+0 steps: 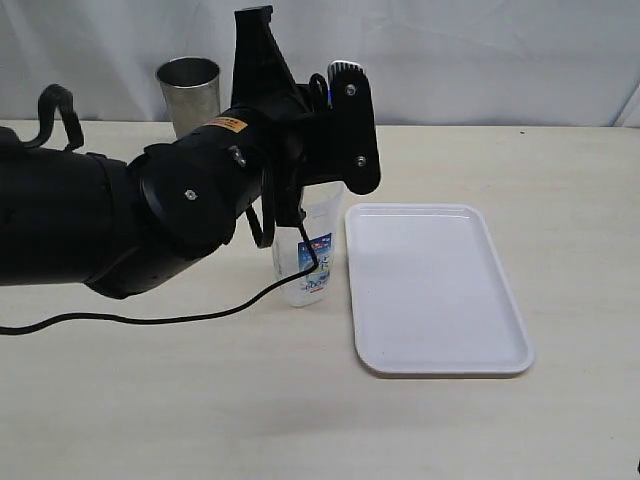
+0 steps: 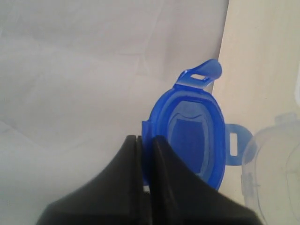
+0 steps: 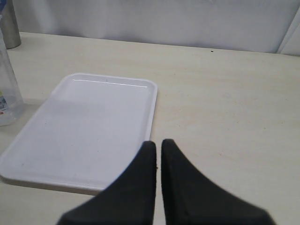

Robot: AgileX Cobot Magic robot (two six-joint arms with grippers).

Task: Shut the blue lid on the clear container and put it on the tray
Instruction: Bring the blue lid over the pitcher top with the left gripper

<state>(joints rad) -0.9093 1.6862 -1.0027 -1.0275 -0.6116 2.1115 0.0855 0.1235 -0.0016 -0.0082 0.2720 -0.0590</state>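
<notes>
Left gripper [image 2: 145,138] pinches the lid [image 2: 192,136] by its rim, which only its wrist view shows. From outside, the arm hides the lid. The container [image 1: 312,268] stands mid-worktop, just beside the tray [image 1: 430,290]. Right gripper [image 3: 156,143] is closed, empty.

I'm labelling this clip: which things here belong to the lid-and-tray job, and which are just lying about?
Belong to the job:
- the blue lid, pinched in the left end effector
- the clear container, standing beside the tray
- the tray

Just lying about:
- the steel tumbler, standing at the back
</notes>
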